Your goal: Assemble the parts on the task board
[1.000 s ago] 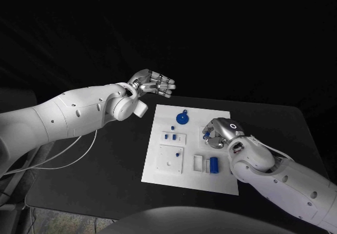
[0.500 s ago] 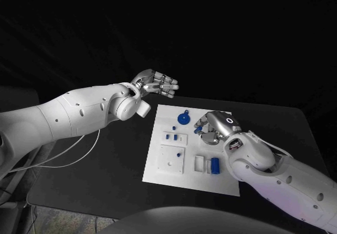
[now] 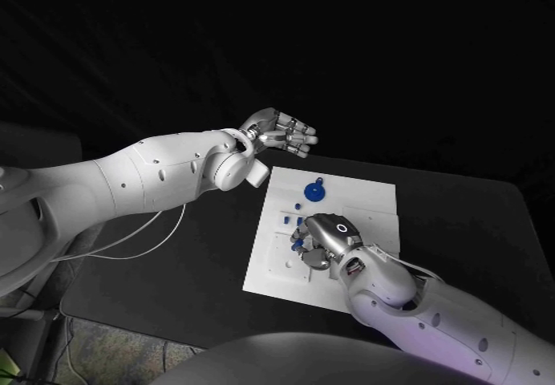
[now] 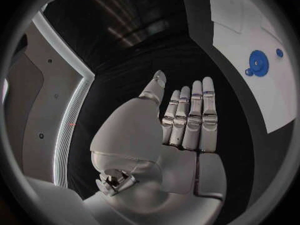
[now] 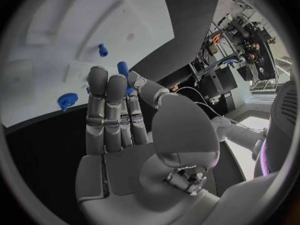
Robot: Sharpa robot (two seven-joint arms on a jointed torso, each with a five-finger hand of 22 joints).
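1. A small blue cylindrical part is pinched between the thumb and fingertips of the right robot hand, over the near middle of the task board.
2. A slip or a tilted entry is judged the main risk: the pinch is only at the fingertips, and some of the board's seats are hidden beneath the hand.
3. A blue gear-like disc lies farther along the board, well apart from the hand.
4. The left robot hand hovers beyond the board's far-left corner above the desk, fingers straight, holding nothing.
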